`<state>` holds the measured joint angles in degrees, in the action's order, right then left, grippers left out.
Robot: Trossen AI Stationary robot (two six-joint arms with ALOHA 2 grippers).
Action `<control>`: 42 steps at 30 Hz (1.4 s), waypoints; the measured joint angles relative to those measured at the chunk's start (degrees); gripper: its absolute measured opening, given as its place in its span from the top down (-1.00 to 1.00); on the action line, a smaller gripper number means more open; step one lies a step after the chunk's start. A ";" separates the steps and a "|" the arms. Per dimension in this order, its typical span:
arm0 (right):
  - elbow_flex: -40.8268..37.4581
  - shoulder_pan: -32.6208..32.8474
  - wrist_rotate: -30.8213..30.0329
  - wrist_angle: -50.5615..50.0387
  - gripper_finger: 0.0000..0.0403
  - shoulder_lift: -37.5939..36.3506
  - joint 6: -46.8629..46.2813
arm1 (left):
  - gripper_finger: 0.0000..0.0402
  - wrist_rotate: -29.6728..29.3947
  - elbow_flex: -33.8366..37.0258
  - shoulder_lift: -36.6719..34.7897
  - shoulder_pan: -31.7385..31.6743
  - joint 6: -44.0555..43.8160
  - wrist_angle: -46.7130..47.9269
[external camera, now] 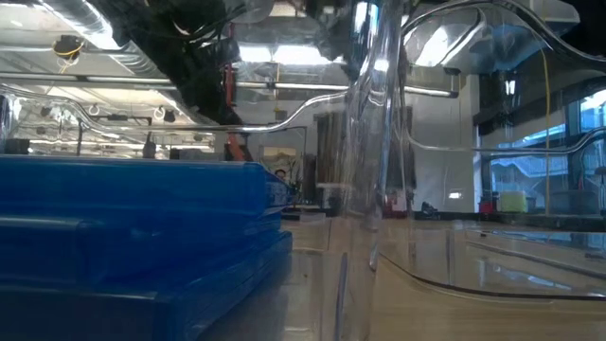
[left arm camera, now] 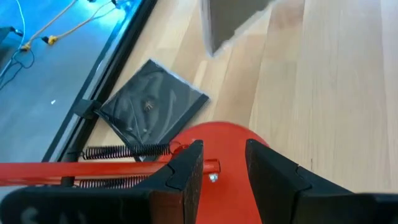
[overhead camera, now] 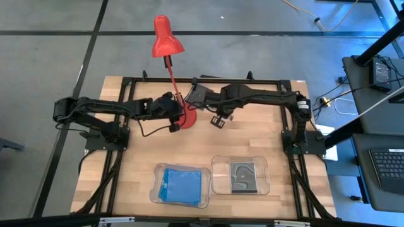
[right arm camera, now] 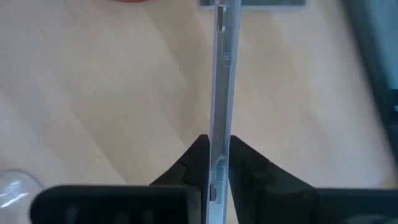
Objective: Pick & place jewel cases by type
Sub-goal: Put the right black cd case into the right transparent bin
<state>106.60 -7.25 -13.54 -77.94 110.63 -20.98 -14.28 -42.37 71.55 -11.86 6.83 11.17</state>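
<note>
Right claw (right arm camera: 214,163): clenched on the edge of a dark jewel case (right arm camera: 222,93), which ran edge-on straight out from between the fingers, so only its thin side showed to the wrist camera.
Held case, seen from above: at the far middle of the desk (overhead camera: 126,157), near the back rail, mostly hidden beneath the right claw (overhead camera: 219,120).
Case's long axis: in line with the fingers, pointing away from the claw; flat faces stood upright, not level.
Target, in my judgement: the dark-case tray (overhead camera: 240,174), at about 5 o'clock from the right claw, well apart toward the near edge; the blue-case tray (overhead camera: 182,185) lay further round, at about 7 o'clock.
Nearer arm: the right, clearly.
Left claw (left arm camera: 224,165): fingers parted, gripping nothing, hanging over the red lamp base (left arm camera: 214,140).
Loose dark case (left arm camera: 152,109): flat on the desk beside the lamp base, at about 1 o'clock from the left claw, one corner towards the desk's rail.
</note>
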 joint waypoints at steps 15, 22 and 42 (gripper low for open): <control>12.36 6.95 2.49 -12.36 0.76 -1.79 -7.28 | 0.41 1.10 0.00 -0.01 0.02 1.81 -5.79; 14.77 10.44 3.02 -12.11 0.76 -4.02 -15.31 | 0.41 6.78 0.00 0.00 0.00 0.75 -5.00; 10.08 31.90 -10.36 -11.79 0.76 -8.24 -43.76 | 0.41 12.91 0.00 0.00 0.13 0.25 -11.33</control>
<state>116.68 24.66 -23.90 -89.73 102.39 -64.75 -1.37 -42.37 71.55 -11.73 7.08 -0.15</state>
